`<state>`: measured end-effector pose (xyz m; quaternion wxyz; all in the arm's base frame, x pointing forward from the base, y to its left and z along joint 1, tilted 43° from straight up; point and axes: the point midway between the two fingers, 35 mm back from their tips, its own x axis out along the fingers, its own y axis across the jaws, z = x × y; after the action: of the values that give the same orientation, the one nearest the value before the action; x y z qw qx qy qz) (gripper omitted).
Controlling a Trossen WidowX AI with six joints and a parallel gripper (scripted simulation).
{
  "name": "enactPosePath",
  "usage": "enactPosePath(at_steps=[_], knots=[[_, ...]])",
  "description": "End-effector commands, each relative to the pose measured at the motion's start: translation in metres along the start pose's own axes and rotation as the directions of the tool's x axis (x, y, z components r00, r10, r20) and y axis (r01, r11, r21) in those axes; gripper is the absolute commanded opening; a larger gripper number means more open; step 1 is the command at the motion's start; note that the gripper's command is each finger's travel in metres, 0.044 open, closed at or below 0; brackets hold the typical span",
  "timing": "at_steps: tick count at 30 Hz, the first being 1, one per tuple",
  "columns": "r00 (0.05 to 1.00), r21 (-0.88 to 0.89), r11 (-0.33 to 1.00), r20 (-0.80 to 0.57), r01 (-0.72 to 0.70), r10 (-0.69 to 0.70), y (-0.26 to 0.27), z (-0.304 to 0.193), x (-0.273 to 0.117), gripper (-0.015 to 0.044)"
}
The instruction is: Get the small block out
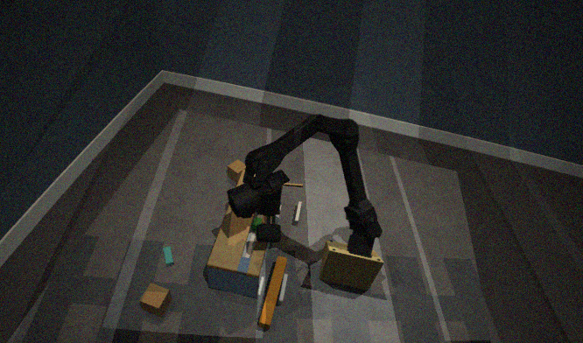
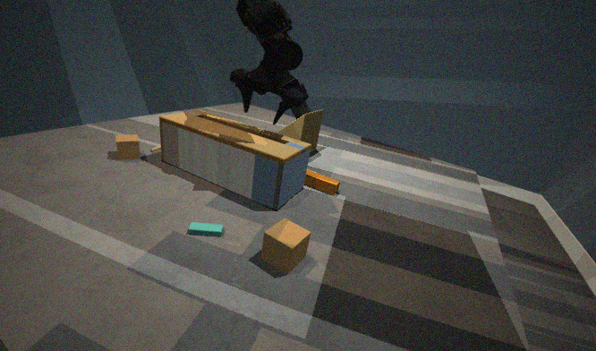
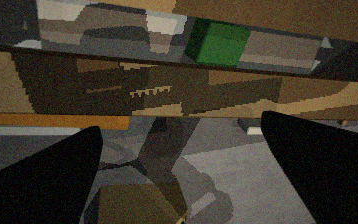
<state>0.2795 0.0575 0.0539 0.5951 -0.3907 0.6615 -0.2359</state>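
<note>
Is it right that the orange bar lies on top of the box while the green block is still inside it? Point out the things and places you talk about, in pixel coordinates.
Not quite: the orange bar (image 1: 273,290) (image 2: 323,182) (image 3: 55,121) lies on the table beside the box (image 1: 229,251) (image 2: 219,161), as the exterior view shows. The green block (image 1: 256,224) (image 3: 223,44) is indeed inside.

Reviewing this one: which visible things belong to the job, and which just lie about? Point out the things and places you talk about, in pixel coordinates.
Part of the job:
- long slotted box (image 1: 227,255) (image 2: 215,149)
- green block (image 1: 256,224) (image 3: 223,44), inside it
- open end effector (image 2: 260,117) (image 3: 182,127)

Apparently just lying about:
- teal block (image 1: 168,255) (image 2: 206,229)
- two tan cubes (image 1: 156,298) (image 2: 285,246)
- orange bar (image 1: 273,290) (image 2: 322,182) (image 3: 55,121), possibly a tool
</note>
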Motion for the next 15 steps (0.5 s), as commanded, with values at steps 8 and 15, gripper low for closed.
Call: enactPosePath(at_steps=[8,15], knots=[[0.987,-0.978,0.209,-0.01,0.023,-0.159,0.0063,-0.0151,0.0019,0.04],[0.987,-0.978,0.207,-0.01,0.023,-0.159,0.0063,-0.0151,0.0019,0.04]])
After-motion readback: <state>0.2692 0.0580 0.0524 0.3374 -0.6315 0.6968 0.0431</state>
